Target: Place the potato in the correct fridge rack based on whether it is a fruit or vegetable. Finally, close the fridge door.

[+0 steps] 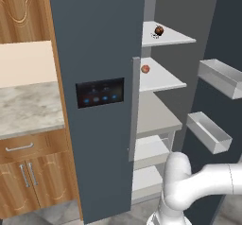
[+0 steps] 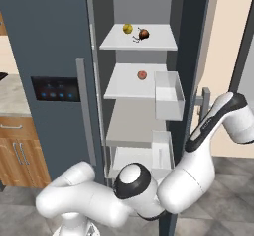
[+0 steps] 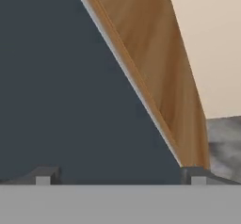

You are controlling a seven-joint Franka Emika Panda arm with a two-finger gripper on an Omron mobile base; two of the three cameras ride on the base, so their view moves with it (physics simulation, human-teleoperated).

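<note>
The potato (image 2: 144, 34) sits on the top fridge rack (image 2: 158, 44), beside a yellow ball (image 2: 127, 29); an orange-red ball (image 2: 142, 75) lies one shelf down. My fingers (image 3: 44, 175) stand wide apart and empty against the fridge door (image 3: 61, 100), which hangs open beside wood panelling (image 3: 150, 53) and grey floor (image 3: 226, 143).

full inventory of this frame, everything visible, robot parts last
potato: 1, dark reddish-brown, top fridge rack.
yellow ball: 1, same rack, left of potato.
orange-red ball: 1, second rack.
fridge racks: several, white, stacked.
door bins: 2, translucent grey, inside open fridge door.
display-panel door: 1, slate-grey, shut.
counter: 1, marble, left of fridge.
wood cabinets: below counter.
arm: 1, white, reaching behind open door.
gripper: fingertips apart, dark door surface ahead of them.
</note>
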